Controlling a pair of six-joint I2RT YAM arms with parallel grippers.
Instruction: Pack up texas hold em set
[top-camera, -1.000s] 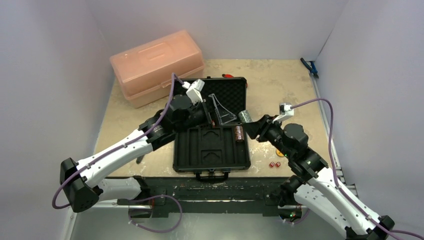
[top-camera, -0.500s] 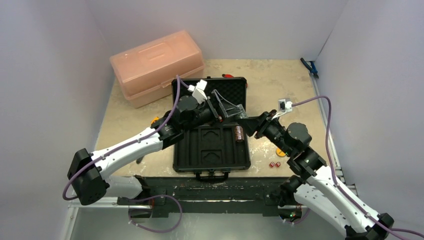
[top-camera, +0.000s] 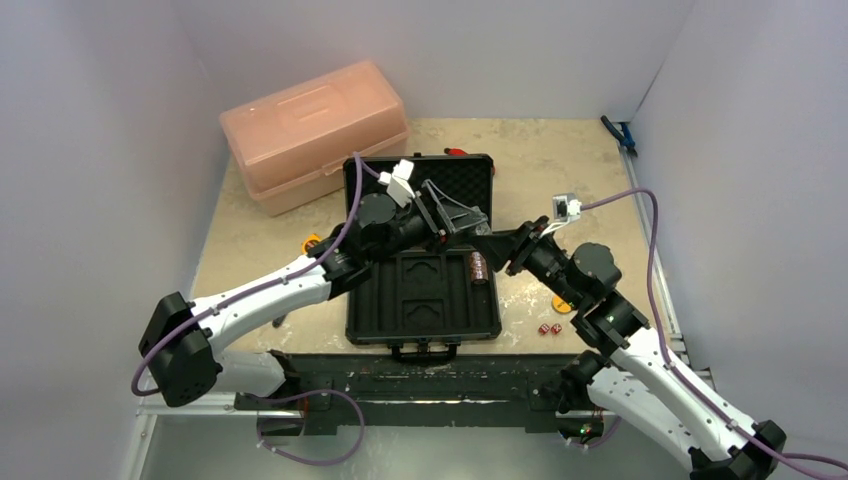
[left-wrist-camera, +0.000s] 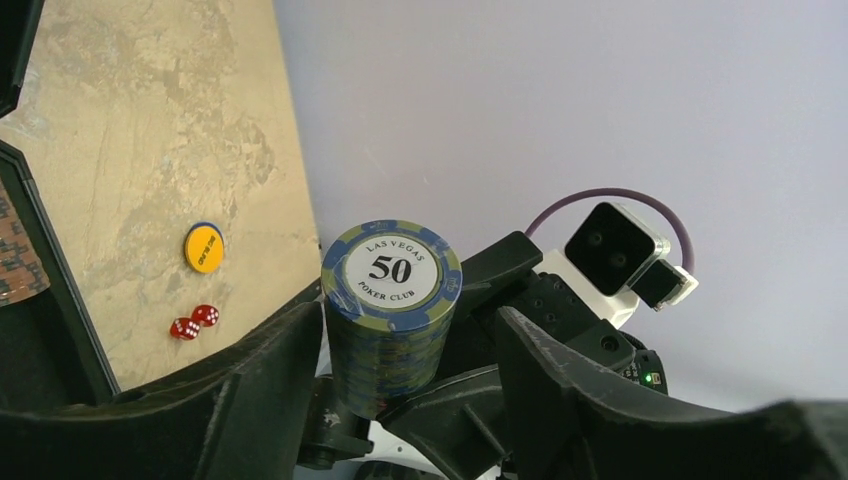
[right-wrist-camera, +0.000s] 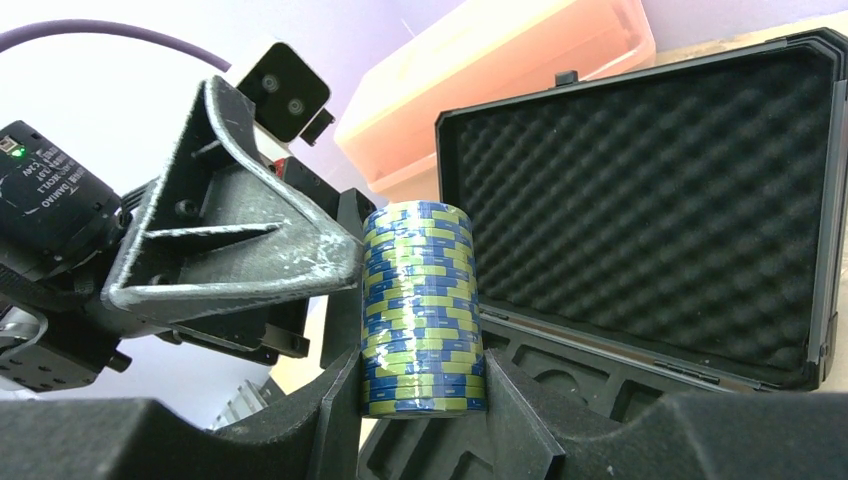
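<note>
The black case (top-camera: 421, 300) lies open at mid-table, its foam lid (right-wrist-camera: 650, 200) lying back. A brown-red chip stack (top-camera: 479, 267) lies in the moulded tray. My right gripper (right-wrist-camera: 423, 385) is shut on a wrapped blue-and-green chip stack (right-wrist-camera: 423, 310) marked 50 and holds it above the tray's far right corner. My left gripper (left-wrist-camera: 405, 322) is open with its jaws around that same stack (left-wrist-camera: 390, 300); one finger is close to it, the other stands apart. Two red dice (left-wrist-camera: 194, 321) and a yellow disc (left-wrist-camera: 203, 247) lie on the table right of the case.
A pink translucent box (top-camera: 314, 130) stands at the back left. Another yellow disc (top-camera: 311, 241) lies left of the case, partly hidden by my left arm. A small red item (top-camera: 455, 152) lies behind the lid. A blue tool (top-camera: 620, 133) lies at the back right.
My left arm has reached right and brought its open jaws around the chip stack. My right gripper has moved the stack slightly up and toward the left gripper.
</note>
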